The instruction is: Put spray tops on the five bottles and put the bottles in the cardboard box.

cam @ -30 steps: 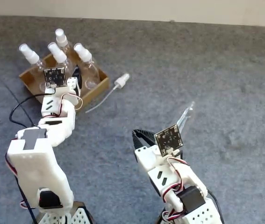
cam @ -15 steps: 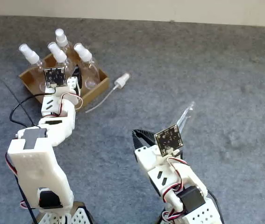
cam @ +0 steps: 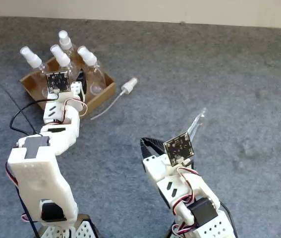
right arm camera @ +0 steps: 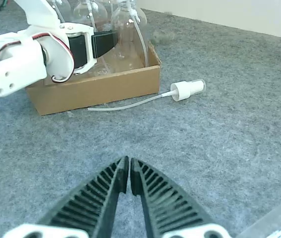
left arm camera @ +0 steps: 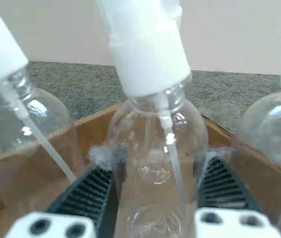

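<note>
A cardboard box [cam: 103,94] sits on the grey table [cam: 239,74], and everything here is placed from it. Four bottles [cam: 96,79] stand upright inside the box, each with a white spray top fitted. The left end effector [left arm camera: 156,168] reaches into the box and is clamped on the middle bottle [left arm camera: 155,208]. Its two black ribbed pads [left arm camera: 88,193] press against opposite sides of the clear body, below the white collar. One other bottle stands on each side of the middle bottle, close to it.

A loose spray top [cam: 129,85] lies on the table just outside the box, beside the corner nearest the right arm. Its thin tube trails back along the box's outer wall, near it but apart.

The right end effector [right arm camera: 129,161] hangs low over the table, well apart from the box, pointing towards it. Its fingers are pressed together with nothing between them. A clear object [cam: 198,120] lies just beside it, also well away from the box, and I cannot tell what it is.
</note>
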### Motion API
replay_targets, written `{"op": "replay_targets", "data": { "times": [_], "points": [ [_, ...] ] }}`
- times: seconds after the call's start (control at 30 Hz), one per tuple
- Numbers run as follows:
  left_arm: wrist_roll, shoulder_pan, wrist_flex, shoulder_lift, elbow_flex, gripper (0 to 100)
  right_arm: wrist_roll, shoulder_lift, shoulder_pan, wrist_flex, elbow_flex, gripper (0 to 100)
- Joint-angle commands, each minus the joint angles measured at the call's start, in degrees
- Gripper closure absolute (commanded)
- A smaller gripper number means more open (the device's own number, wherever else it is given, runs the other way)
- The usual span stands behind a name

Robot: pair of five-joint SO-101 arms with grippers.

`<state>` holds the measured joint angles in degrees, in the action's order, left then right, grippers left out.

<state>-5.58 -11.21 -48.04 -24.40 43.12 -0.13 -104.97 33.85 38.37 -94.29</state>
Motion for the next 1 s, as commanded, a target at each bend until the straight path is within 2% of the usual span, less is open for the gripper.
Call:
{"op": "replay_targets", "data": {
  "times": [0.0,0.97],
  "points": [
    [-0.1,-1.4,-1.4,0.8,-2.3,97,-0.1,-0.6,-0.7,-0.6,0.4,98.5],
    [-0.1,-1.4,-1.4,0.8,-0.2,97,-0.1,-0.6,-0.7,-0.6,0.4,98.5]
  ]
}}
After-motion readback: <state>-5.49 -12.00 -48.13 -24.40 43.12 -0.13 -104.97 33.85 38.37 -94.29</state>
